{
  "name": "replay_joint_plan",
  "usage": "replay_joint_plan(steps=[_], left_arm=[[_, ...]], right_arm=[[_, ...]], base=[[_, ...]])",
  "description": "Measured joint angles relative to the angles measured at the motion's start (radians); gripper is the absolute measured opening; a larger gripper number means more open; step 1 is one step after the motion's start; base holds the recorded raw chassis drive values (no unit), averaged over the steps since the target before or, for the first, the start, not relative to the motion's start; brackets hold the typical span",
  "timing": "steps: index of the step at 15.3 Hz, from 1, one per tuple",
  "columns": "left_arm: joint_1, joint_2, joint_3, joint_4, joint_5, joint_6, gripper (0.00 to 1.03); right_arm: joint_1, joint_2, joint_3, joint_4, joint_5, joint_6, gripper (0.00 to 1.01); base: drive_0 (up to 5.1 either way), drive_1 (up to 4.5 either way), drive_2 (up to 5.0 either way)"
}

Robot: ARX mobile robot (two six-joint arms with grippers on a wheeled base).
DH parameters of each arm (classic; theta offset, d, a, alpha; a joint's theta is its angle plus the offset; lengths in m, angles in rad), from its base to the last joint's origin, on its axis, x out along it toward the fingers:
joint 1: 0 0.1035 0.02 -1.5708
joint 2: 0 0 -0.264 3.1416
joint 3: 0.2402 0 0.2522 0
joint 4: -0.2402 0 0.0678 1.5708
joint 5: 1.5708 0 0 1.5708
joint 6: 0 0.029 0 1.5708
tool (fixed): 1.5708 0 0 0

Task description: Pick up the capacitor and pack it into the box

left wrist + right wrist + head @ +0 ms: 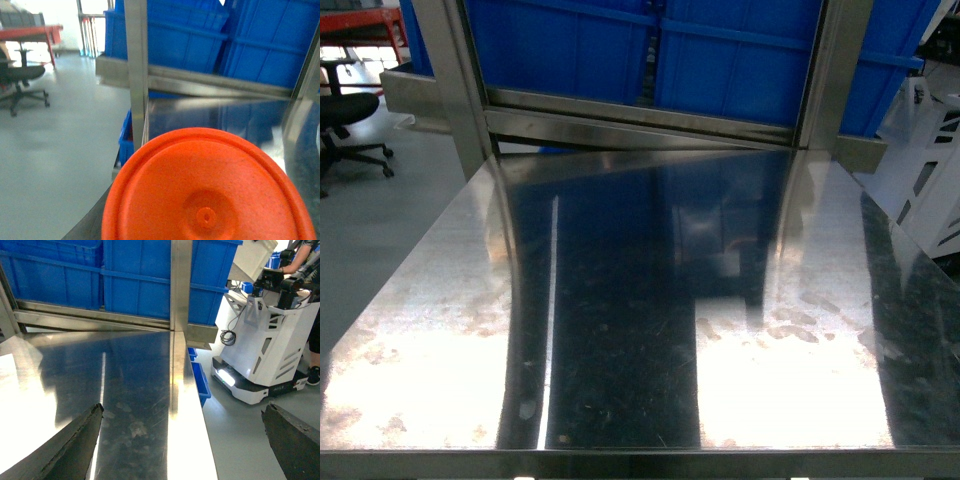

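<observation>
The capacitor is in my left jaws, but I see no box to pack it into, so by my reckoning the job has started: the carry and the packing are still ahead of me. From my head view the steel counter [620,330] stretches out bare and shiny, only reflections and smudges on it. Behind it, blue crates [720,50] sit on the rack; more parts may be up there, though I can't see inside.

My right jaws [190,435] stand wide apart with nothing between the dark fingertips [75,445], hanging over the counter's right edge. My left wrist view is mostly filled by the orange round capacitor [205,190], which my left jaws are gripping.

Off right, a white wheeled robot [260,355] is parked on the floor.
</observation>
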Motion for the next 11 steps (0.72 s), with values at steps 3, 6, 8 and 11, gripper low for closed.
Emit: replay_joint_plan(steps=[3,6,8,11], left_arm=[[0.000,0.001,0.000,-0.005,0.000,0.000,0.44],[0.000,0.001,0.000,-0.010,-0.001,0.000,0.44],[0.000,0.001,0.000,-0.010,-0.001,0.000,0.44],[0.000,0.001,0.000,-0.010,-0.001,0.000,0.44]], right_arm=[[0.000,0.000,0.000,-0.001,0.001,0.000,0.98],[0.000,0.000,0.000,0.000,0.000,0.000,0.98],[0.000,0.000,0.000,0.000,0.000,0.000,0.98],[0.000,0.000,0.000,0.000,0.000,0.000,0.98]], base=[[0.0,0.00,0.0],[0.0,0.00,0.0],[0.0,0.00,0.0],[0.0,0.00,0.0]])
